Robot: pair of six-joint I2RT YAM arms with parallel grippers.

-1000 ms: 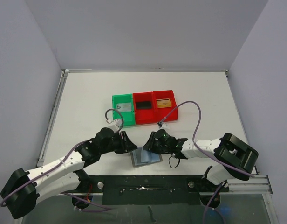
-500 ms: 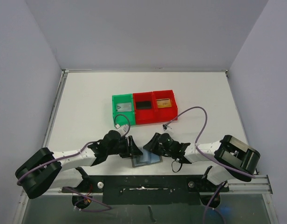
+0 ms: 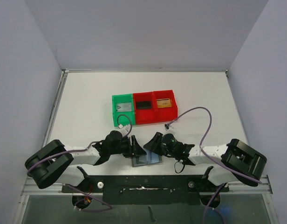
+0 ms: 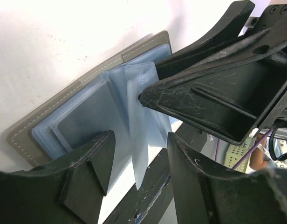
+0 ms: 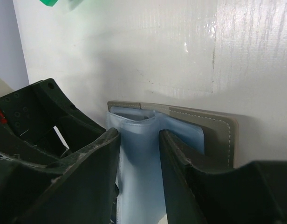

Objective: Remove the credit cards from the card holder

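Grey card holder (image 3: 148, 160) lies under parted, empty left fingers (image 4: 99, 154); right fingers (image 5: 104, 154) crowd opposite, grip unclear.

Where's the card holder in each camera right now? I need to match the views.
Top external: card holder sits low centre.
Left wrist: fills left and centre, lying open.
Right wrist: centre, reaching right.
Shared landmark: its bluish pocket leaf, raised in both wrist views.

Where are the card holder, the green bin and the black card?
card holder (image 3: 152, 160), top external view, bluish inner pocket.
green bin (image 3: 123, 96), top external view, far rim.
black card (image 3: 143, 105), top external view, its middle.
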